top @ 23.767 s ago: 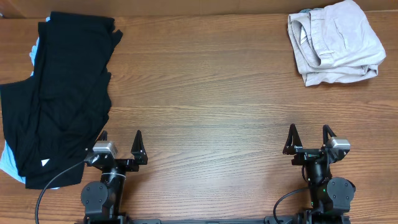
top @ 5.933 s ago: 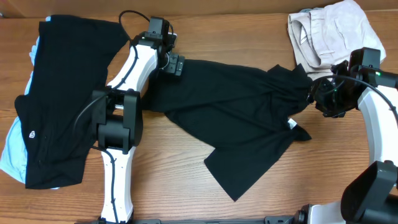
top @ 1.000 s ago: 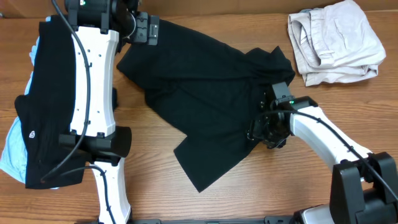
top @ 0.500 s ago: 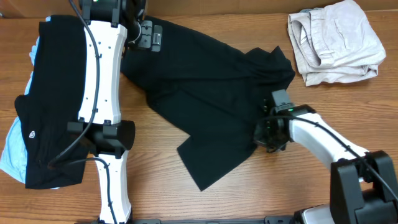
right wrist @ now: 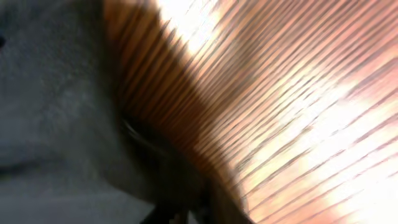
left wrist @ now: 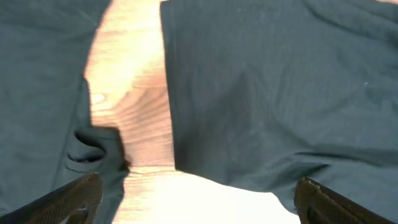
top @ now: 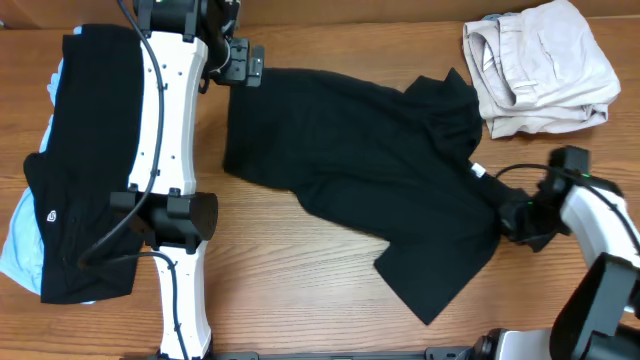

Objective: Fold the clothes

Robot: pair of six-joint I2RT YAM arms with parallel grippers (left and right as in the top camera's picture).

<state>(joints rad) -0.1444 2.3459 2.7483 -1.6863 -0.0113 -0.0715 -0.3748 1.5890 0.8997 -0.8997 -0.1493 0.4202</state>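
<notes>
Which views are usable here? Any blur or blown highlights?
Overhead: sharp and evenly lit, though the black T-shirt shows little fold detail. Left wrist: slightly soft, with the bare table blown out beside the shirt. Right wrist: heavy motion blur, wood grain streaked, only the black cloth at left still readable.

You have a black T-shirt (top: 350,160) spread rumpled in the middle, a stack of black shirts (top: 85,150) at far left, a pale blue garment (top: 14,255) beneath it, beige trousers (top: 545,65) loosely folded, far right corner
</notes>
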